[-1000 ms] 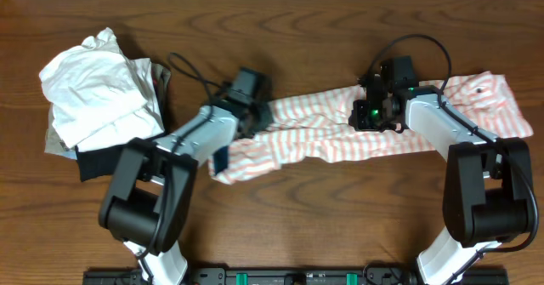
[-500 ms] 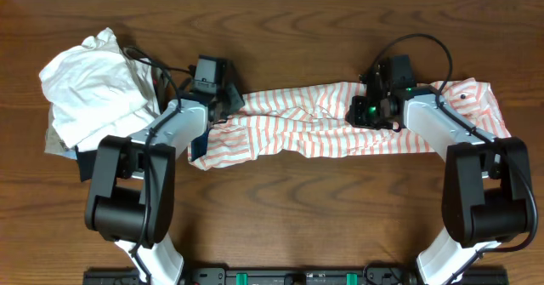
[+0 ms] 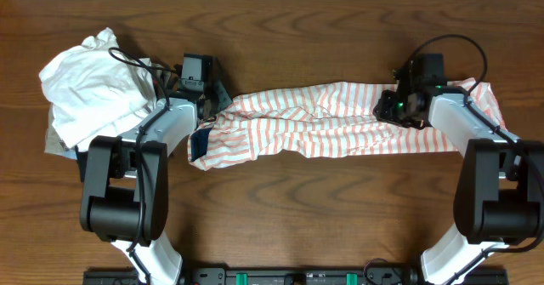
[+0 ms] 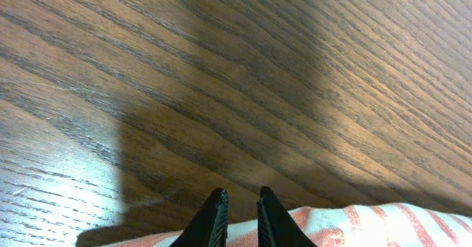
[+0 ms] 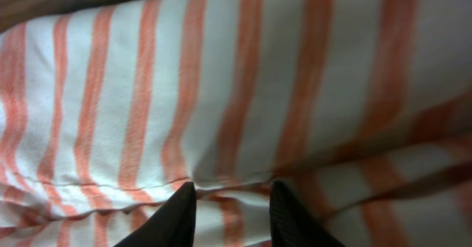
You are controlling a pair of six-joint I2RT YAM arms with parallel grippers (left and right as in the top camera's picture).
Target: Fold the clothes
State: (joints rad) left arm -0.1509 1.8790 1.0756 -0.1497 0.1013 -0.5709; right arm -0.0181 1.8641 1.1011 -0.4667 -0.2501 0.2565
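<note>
The white shirt with salmon-orange stripes (image 3: pixel 340 128) lies stretched in a long crumpled band across the middle of the table, its dark blue label patch (image 3: pixel 198 145) at the left end. My left gripper (image 3: pixel 214 106) is at the shirt's upper left end, shut on its edge; in the left wrist view the fingers (image 4: pixel 241 206) pinch the striped cloth (image 4: pixel 369 225). My right gripper (image 3: pixel 393 111) is on the shirt's upper right part, partly open over a bunched fold; in the right wrist view the open fingers (image 5: pixel 228 210) rest on the cloth (image 5: pixel 221 92).
A pile of other garments sits at the far left: a plain white one (image 3: pixel 93 85) on top, a black one (image 3: pixel 85 162) under it. The wooden table (image 3: pixel 280 208) shows bare wood in front of the shirt.
My left gripper has pulled the shirt's left end to the left and back; my right gripper has moved right. The shirt is now further left and straighter.
</note>
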